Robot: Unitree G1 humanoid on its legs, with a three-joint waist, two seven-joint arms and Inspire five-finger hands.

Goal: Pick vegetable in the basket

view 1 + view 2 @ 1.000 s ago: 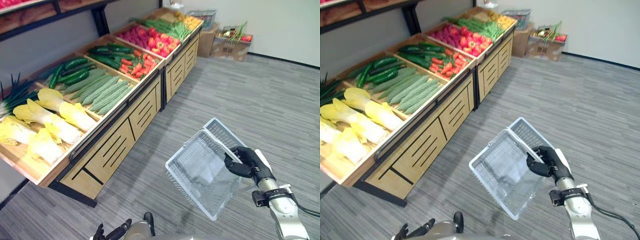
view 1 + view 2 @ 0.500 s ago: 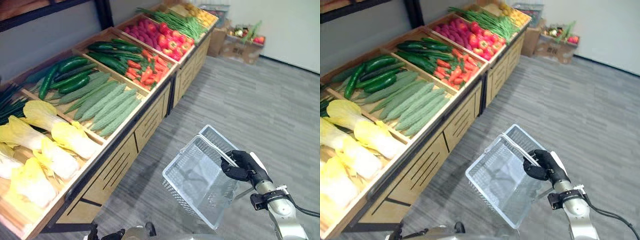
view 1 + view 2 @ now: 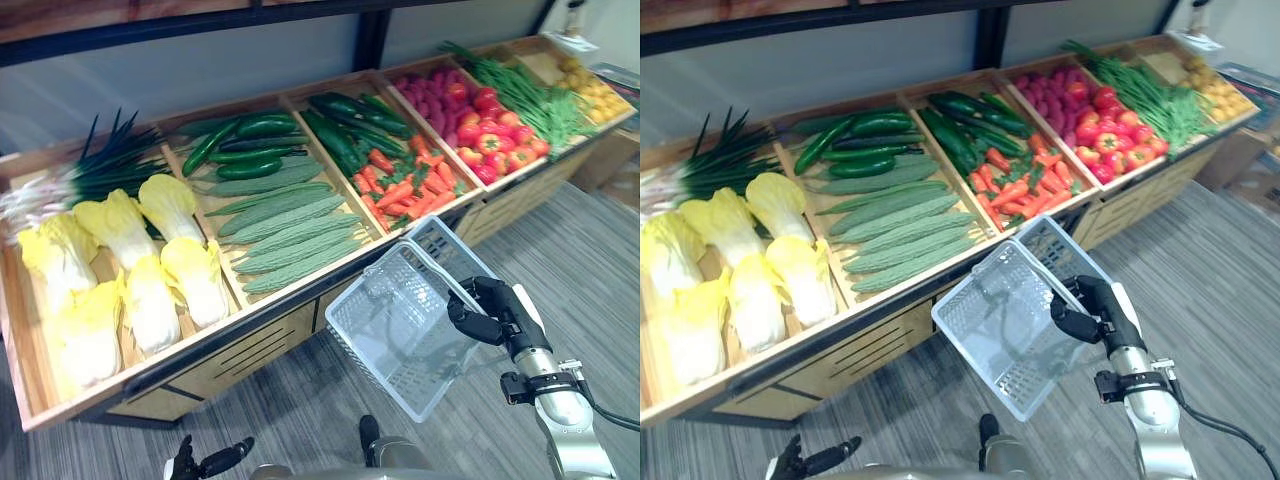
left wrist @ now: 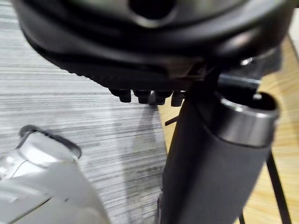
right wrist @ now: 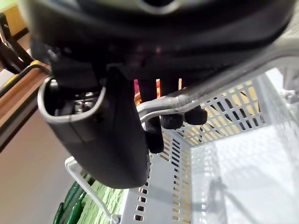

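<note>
Since a second ago the camera has swung round to face the stand, so its row of bins now runs right across the head views. The basket is in the same grip as before, low and to the right.

The right hand is clenched on the basket's handle. Its fingers hook over the metal rod and the thumb closes in from the other side. The basket hangs tilted, one corner lowest, over the floor just off the stand's front edge, below the carrots.

The vegetables all lie in the stand's bins. At the left end are cabbages, with scallions along the back edge behind them. The next bin has cucumbers at the back and gourds toward the front edge. Beside it, dark cucumbers lie behind the carrots. Peppers and beans follow toward the right end.

The left hand sits low at the bottom of the head views, well apart from the stand and the basket. Its fingers look loose and seem to hold nothing, though they show poorly.
</note>
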